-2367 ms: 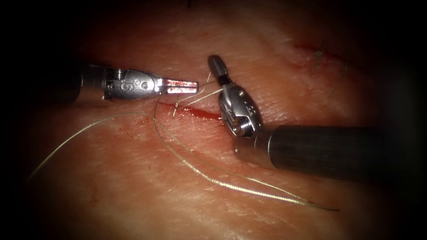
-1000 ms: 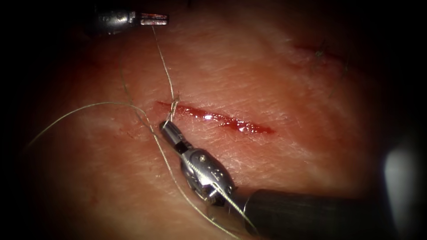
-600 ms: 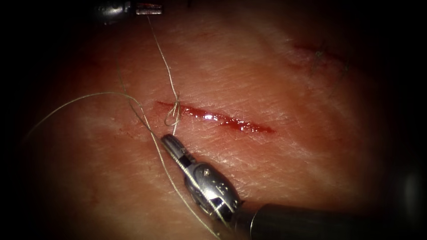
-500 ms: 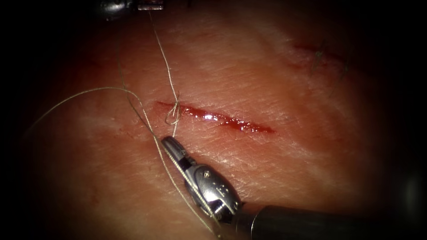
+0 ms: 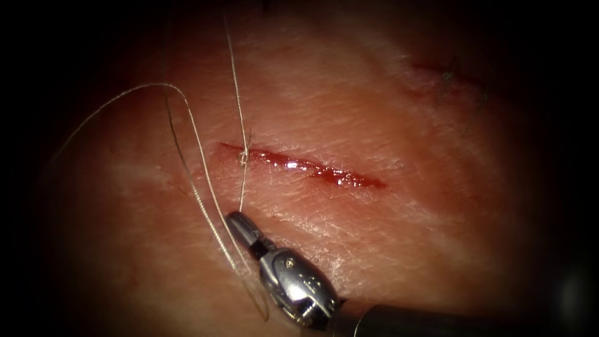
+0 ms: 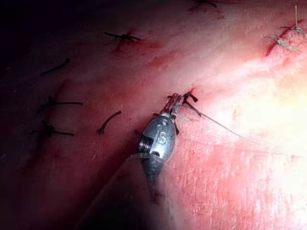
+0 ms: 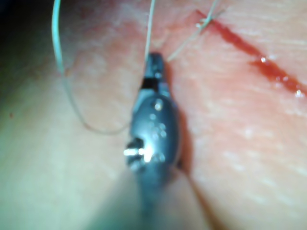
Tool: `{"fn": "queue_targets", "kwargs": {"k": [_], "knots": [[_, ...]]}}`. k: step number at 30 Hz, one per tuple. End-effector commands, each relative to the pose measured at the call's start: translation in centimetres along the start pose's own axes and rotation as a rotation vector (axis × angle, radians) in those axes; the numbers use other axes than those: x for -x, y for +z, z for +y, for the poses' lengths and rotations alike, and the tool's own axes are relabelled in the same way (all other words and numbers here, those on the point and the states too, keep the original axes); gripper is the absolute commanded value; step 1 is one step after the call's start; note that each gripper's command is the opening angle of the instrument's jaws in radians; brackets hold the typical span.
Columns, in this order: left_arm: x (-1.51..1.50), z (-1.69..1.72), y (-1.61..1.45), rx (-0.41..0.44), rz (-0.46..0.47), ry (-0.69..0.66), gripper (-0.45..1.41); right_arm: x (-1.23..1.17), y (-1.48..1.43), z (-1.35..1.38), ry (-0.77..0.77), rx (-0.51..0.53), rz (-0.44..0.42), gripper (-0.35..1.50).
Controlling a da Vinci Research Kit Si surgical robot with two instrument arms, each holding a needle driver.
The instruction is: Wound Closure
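Tissue (image 5: 387, 249), pale, bearing a slanted cut (image 5: 299, 165) wet with red fluid; thread (image 5: 237, 100) knotted at the cut's left end, running taut down to the right tool (image 5: 236, 221), jaws closed on it just below the cut; left tool (image 6: 175, 103) clamped on thread; needle unseen.

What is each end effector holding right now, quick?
Left end effector: shut on the thread.
Right end effector: shut on the thread, below the cut.
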Motion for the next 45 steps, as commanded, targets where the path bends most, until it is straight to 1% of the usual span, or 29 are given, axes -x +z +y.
{"fn": "queue_targets", "kwargs": {"k": [1,7,13,22,28,32,34,35,36,37,38,39,40,42,43,44,45], "knots": [[0.05,-0.06,0.09,-0.004,-0.001,0.0,-0.45,0.07,0.0,-0.03,0.003,-0.002,-0.002,-0.35],[0.07,-0.31,0.25,-0.024,-0.01,0.003,-0.45,0.1,-0.06,-0.08,0.001,-0.009,-0.003,-0.35],[0.1,-0.4,0.28,-0.032,-0.014,0.006,-0.45,0.12,-0.14,-0.18,0.0,-0.022,-0.005,-0.35],[0.14,-0.35,0.28,-0.034,-0.019,0.017,-0.45,0.31,-0.2,-0.22,-0.004,-0.033,-0.022,-0.35],[0.09,-0.41,0.27,-0.034,-0.019,0.016,-0.45,0.39,-0.23,-0.21,-0.004,-0.039,-0.027,-0.35],[0.1,-0.38,0.27,-0.036,-0.021,0.017,-0.45,0.36,-0.2,-0.19,0.01,-0.024,-0.025,-0.35],[0.09,-0.33,0.27,-0.037,-0.022,0.017,-0.45,0.32,-0.17,-0.17,0.013,-0.014,-0.024,-0.35],[0.07,-0.24,0.27,-0.026,-0.014,0.015,-0.45,0.28,-0.12,-0.15,0.017,-0.014,-0.026,-0.35],[0.05,-0.17,0.27,-0.018,-0.009,0.013,-0.45,0.25,-0.11,-0.13,0.019,-0.015,-0.027,0.02],[0.02,-0.11,0.27,-0.012,-0.008,0.011,-0.45,0.24,-0.11,-0.13,0.02,-0.017,-0.028,0.32],[-0.06,0.05,0.25,0.001,0.0,0.004,-0.45,0.18,-0.13,-0.12,0.024,-0.012,-0.029,0.88],[-0.11,0.11,0.24,0.008,0.004,0.0,-0.45,0.13,-0.16,-0.12,0.027,-0.014,-0.032,1.06],[-0.16,0.18,0.22,0.014,0.005,0.001,-0.45,0.1,-0.19,-0.13,0.03,-0.016,-0.034,1.18],[-0.31,0.31,0.18,0.027,0.013,0.0,-0.45,0.0,-0.29,-0.17,0.035,-0.02,-0.045,1.35],[-0.38,0.36,0.16,0.031,0.017,-0.001,-0.45,-0.04,-0.35,-0.2,0.037,-0.026,-0.054,1.4],[-0.55,0.46,0.11,0.044,0.023,0.002,-0.45,-0.14,-0.53,-0.28,0.042,-0.056,-0.093,1.43],[-0.73,0.53,0.05,0.05,0.028,0.014,-0.45,-0.24,-0.71,-0.36,0.029,-0.098,-0.116,1.43]]}}
